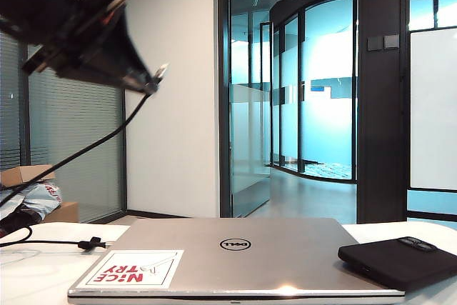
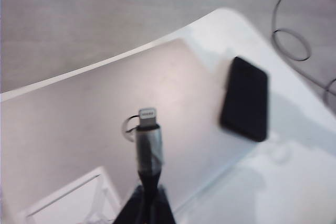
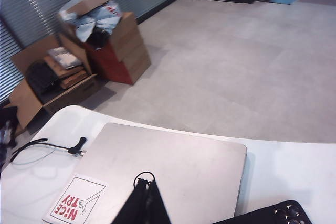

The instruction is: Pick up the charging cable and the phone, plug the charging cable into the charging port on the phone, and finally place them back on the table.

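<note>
Closed silver laptop [image 1: 235, 258] with red-lettered sticker [image 1: 133, 269]; cardboard boxes [image 3: 79, 56], perhaps packaging-filled.

The wide flat white surface [image 1: 36, 276] carries a closed silver Dell laptop [image 1: 243, 255] below the raised fingers, with a flat black phone [image 1: 400, 261] beside it, overlapping its corner. The thin black cable's slack [image 1: 50, 243] lies on the surface too.

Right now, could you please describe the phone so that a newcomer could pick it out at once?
Start at the silver Dell laptop lying closed on the white table. The phone rests on the laptop's edge farthest from the red-lettered sticker, overhanging onto the table. It is the only flat matte black slab there, with a raised camera bump.
</note>
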